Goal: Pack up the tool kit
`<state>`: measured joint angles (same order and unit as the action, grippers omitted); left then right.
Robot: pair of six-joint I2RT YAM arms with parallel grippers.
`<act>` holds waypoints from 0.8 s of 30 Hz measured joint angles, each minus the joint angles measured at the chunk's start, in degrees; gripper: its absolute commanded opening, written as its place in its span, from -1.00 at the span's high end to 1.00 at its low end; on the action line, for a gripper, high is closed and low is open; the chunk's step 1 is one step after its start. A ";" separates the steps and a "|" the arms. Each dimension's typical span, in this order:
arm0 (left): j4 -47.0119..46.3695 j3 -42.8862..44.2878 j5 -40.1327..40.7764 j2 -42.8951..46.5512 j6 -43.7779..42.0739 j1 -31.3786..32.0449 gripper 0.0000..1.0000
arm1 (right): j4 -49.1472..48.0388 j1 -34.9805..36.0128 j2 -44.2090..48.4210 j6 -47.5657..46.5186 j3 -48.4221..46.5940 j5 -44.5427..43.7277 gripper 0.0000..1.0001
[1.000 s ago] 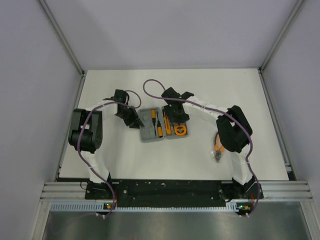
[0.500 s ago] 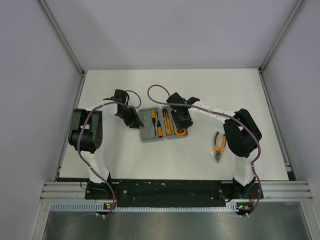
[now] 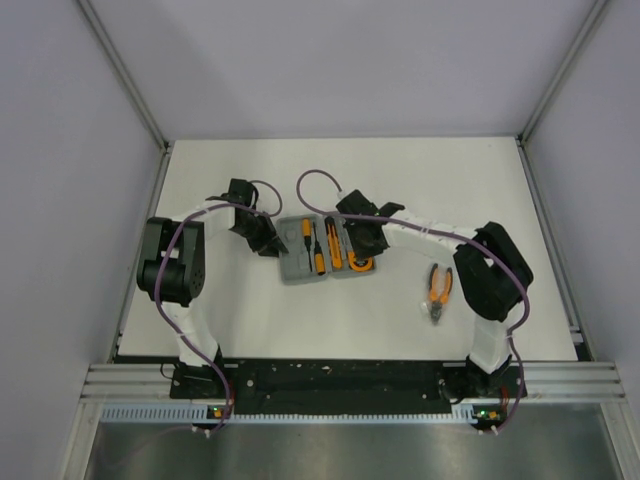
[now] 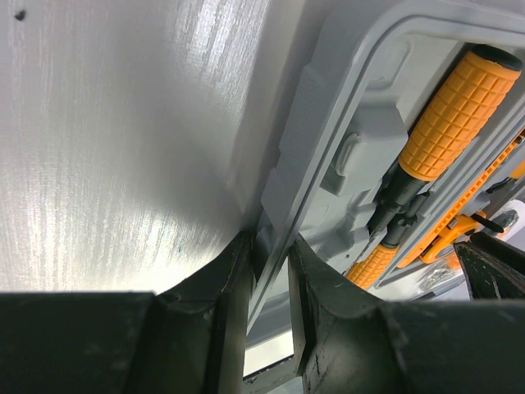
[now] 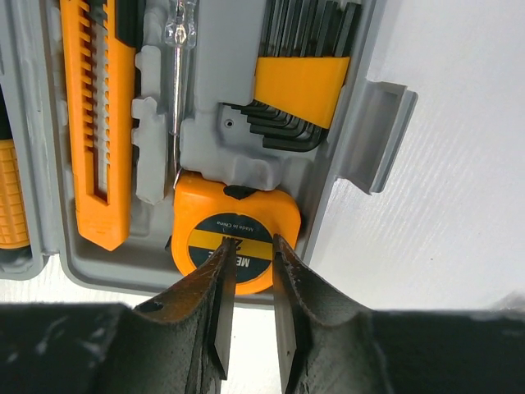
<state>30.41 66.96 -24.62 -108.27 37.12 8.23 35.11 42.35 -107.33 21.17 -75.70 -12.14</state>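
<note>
The grey tool kit case [image 3: 322, 250] lies open mid-table, holding orange-handled screwdrivers [image 3: 318, 248]. My left gripper [image 3: 266, 238] is shut on the case's left rim; in the left wrist view the rim [image 4: 283, 189] runs between the gripper [image 4: 269, 246]. My right gripper [image 3: 362, 240] hangs over the case's right half. In the right wrist view its gripper [image 5: 252, 246] has narrowly parted jaws with nothing between them, tips over the round orange tape measure [image 5: 234, 226] seated in its recess. Orange-handled pliers [image 3: 437, 290] lie on the table, right of the case.
An orange utility knife [image 5: 98, 107] and a set of black hex keys [image 5: 299, 82] sit in the case's right half, and its latch [image 5: 381, 131] sticks out. The right arm's elbow [image 3: 490, 275] stands just right of the pliers. Walls enclose the white table [image 3: 250, 320].
The right gripper has shifted onto the tape measure and its jaws have narrowed. The right elbow swung right, uncovering the pliers. The left arm and case have not moved.
</note>
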 measured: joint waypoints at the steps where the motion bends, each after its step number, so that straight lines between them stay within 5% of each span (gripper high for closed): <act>1: 0.00 0.00 0.00 0.00 0.00 0.00 0.43 | -0.37 0.02 0.20 0.00 0.31 -0.15 0.53; 15: 0.37 0.44 1.42 3.43 -1.14 0.00 -0.08 | 4.94 -2.86 2.38 7.02 -3.39 -5.40 0.18; 19: 0.61 1.57 1.73 5.97 -1.62 0.00 -0.39 | 5.11 -9.66 10.36 11.52 2.91 -7.78 0.07; 24: 0.66 2.10 1.86 7.89 -1.73 0.00 -0.48 | 6.54 -17.99 19.96 17.07 14.88 -10.32 0.11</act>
<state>31.07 69.06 -22.76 -100.38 35.40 8.23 41.65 24.36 -87.37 38.24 -60.82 -22.46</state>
